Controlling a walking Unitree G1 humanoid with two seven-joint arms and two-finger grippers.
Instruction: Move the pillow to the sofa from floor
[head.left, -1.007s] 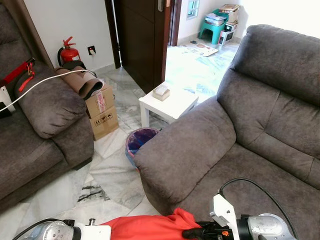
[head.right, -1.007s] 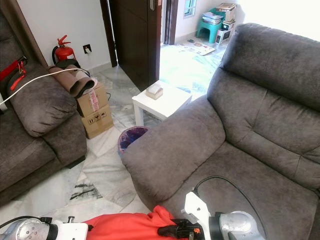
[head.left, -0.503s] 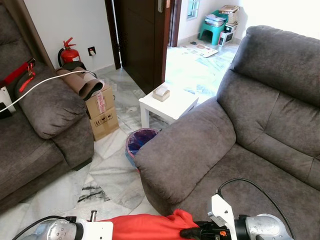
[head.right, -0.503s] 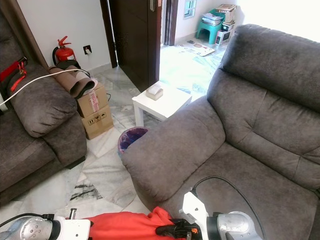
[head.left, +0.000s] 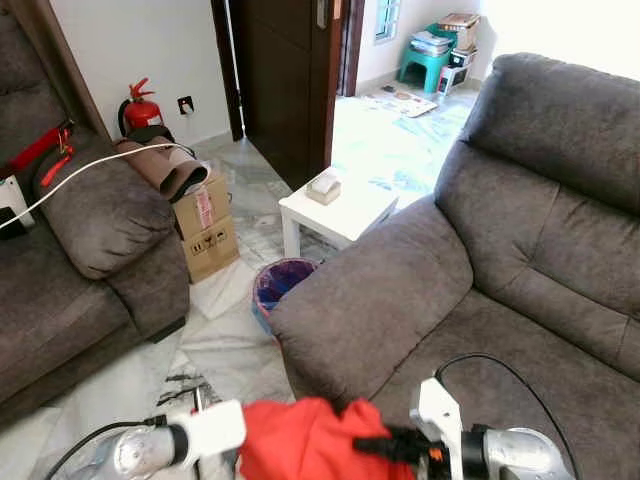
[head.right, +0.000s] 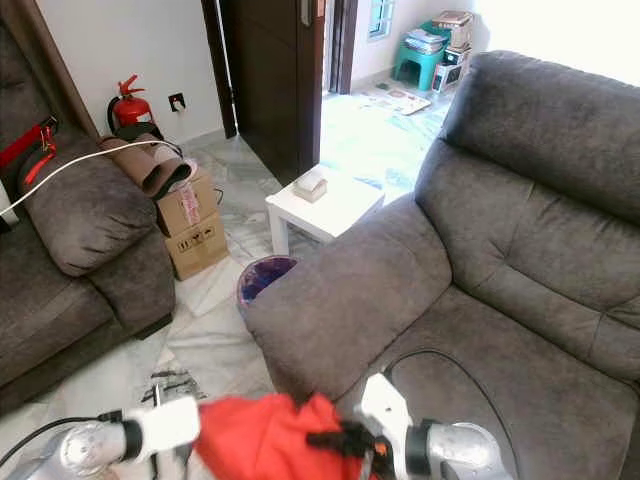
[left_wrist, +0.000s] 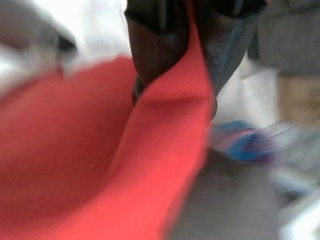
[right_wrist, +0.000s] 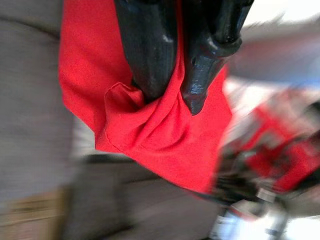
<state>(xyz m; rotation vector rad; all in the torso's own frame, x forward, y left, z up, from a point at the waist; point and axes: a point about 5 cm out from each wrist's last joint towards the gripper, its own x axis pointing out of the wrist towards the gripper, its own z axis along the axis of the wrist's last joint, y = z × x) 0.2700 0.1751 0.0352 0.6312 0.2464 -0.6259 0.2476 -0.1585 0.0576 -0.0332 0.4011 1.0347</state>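
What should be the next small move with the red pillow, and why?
Probably carry it forward and to the right, over the sofa seat. The left gripper and right gripper both pinch the red pillow, which hangs off the floor beside the sofa's armrest, not yet above the cushion.

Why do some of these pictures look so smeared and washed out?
Left wrist view: everything is motion-blurred, even the red pillow between the fingers. Right wrist view: fingers sharp, background streaked. Left eye view: daylight glares white at the top right, above the sofa.
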